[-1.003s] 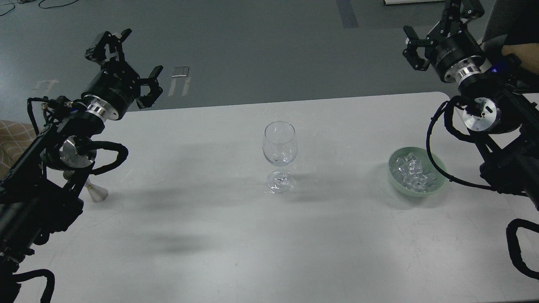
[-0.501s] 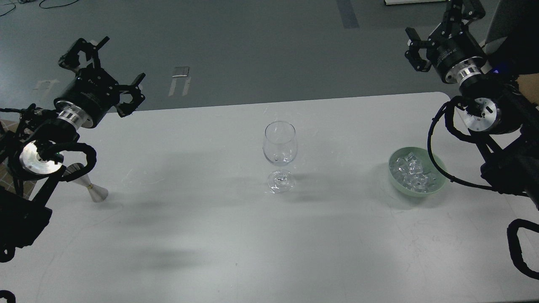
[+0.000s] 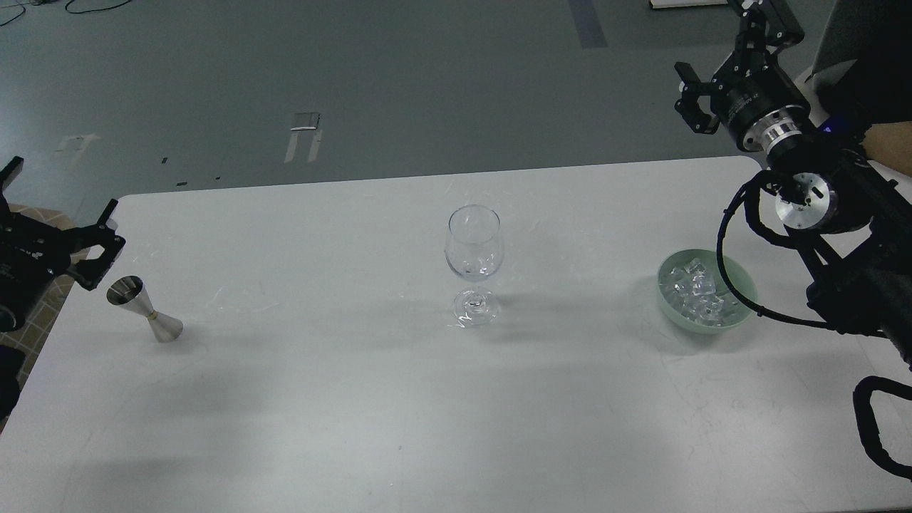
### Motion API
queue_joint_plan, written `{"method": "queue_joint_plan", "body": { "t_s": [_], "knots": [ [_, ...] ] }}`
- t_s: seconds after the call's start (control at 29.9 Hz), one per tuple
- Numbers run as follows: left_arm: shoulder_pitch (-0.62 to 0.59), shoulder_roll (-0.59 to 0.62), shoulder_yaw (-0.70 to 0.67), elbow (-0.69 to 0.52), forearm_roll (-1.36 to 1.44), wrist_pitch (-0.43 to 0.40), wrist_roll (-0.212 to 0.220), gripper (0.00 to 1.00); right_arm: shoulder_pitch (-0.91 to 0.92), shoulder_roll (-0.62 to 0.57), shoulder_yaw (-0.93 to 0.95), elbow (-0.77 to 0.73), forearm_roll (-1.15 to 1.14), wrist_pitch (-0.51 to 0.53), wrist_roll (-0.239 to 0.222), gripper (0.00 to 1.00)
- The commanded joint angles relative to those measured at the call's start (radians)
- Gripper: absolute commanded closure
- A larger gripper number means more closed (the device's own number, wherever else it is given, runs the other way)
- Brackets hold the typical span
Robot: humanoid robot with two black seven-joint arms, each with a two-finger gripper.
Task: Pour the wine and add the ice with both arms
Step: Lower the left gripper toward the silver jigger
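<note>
An empty clear wine glass (image 3: 474, 246) stands upright at the middle of the white table (image 3: 342, 399). The ice (image 3: 695, 288), several small clear cubes, lies in a pale green bowl (image 3: 741, 281) at the right. My left gripper (image 3: 64, 214) is open and empty at the far left edge, just left of and above a silver jigger (image 3: 146, 310). My right gripper (image 3: 723, 60) is open and empty, raised beyond the table's far right corner, well above and behind the bowl. No wine bottle shows.
My right arm's elbow and black cables (image 3: 819, 235) hang just right of the bowl. A person's bare forearm (image 3: 890, 146) shows at the right edge. Grey floor lies beyond the table's far edge.
My left arm has swung left and down to the view's left edge, uncovering the jigger. My right gripper has sunk slightly. Glass and bowl have not moved.
</note>
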Motion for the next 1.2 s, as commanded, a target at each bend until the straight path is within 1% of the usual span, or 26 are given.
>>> {"method": "queue_joint_plan", "body": {
  "t_s": [0.0,0.03,0.07,0.13,0.17,0.23,0.3,0.37,0.5,0.57,0.64,0.67,0.74,0.84,0.87,1.0,1.17],
  "knots": [
    [0.122,-0.120,-0.127,-0.075,-0.003,0.072,0.040,0.03,0.002,0.005,-0.005,-0.001,0.000,0.000,-0.001,0.00],
    [0.137,-0.146,-0.146,-0.086,-0.003,0.075,0.057,0.03,0.002,0.005,-0.005,-0.001,0.000,0.000,-0.001,0.00],
    [0.163,-0.196,-0.172,-0.104,-0.003,0.081,0.093,0.02,0.001,0.003,-0.005,-0.001,-0.001,0.000,-0.002,0.00],
    [0.189,-0.261,-0.186,-0.113,-0.001,0.095,0.124,0.02,0.001,0.003,-0.005,-0.001,-0.003,0.000,-0.002,0.00],
    [0.199,-0.287,-0.190,-0.113,0.001,0.110,0.129,0.02,0.001,0.003,-0.005,-0.001,-0.003,-0.002,-0.007,0.00],
    [0.202,-0.305,-0.192,-0.113,-0.001,0.126,0.131,0.02,0.001,0.003,-0.005,-0.001,-0.003,-0.002,-0.013,0.00],
    [0.202,-0.324,-0.189,-0.113,-0.001,0.160,0.131,0.02,0.001,0.003,-0.005,-0.001,-0.003,-0.002,-0.014,0.00],
    [0.197,-0.338,-0.170,-0.112,0.007,0.237,0.131,0.04,0.001,0.003,-0.005,-0.001,-0.003,-0.002,-0.014,0.00],
    [0.185,-0.339,-0.164,-0.103,0.011,0.318,0.124,0.03,0.002,0.002,-0.005,-0.001,-0.003,-0.002,-0.014,0.00],
    [0.176,-0.345,-0.163,-0.081,0.019,0.313,0.134,0.03,0.002,0.000,-0.005,-0.001,-0.003,-0.003,-0.016,0.00],
    [0.167,-0.350,-0.144,-0.057,0.020,0.280,0.146,0.02,0.002,0.000,-0.007,-0.001,-0.005,-0.003,-0.016,0.00],
    [0.167,-0.350,-0.144,-0.056,0.020,0.279,0.146,0.02,0.002,0.000,-0.007,-0.001,-0.005,-0.003,-0.016,0.00],
    [0.142,-0.365,-0.121,-0.018,0.022,0.220,0.157,0.02,0.001,0.002,-0.007,-0.001,-0.006,-0.003,-0.016,0.00],
    [0.110,-0.385,-0.117,0.035,0.022,0.174,0.160,0.02,-0.001,0.002,-0.007,-0.001,-0.011,-0.005,-0.019,0.00],
    [0.110,-0.385,-0.117,0.036,0.022,0.174,0.160,0.02,-0.001,0.002,-0.007,-0.001,-0.011,-0.005,-0.019,0.00],
    [0.046,-0.394,-0.083,0.103,0.028,0.170,0.154,0.02,-0.001,0.000,-0.007,-0.001,-0.011,-0.003,-0.021,0.00],
    [0.007,-0.413,-0.077,0.178,0.085,0.169,0.152,0.02,-0.001,0.000,-0.007,-0.001,-0.011,-0.005,-0.021,0.00]
  ]
}}
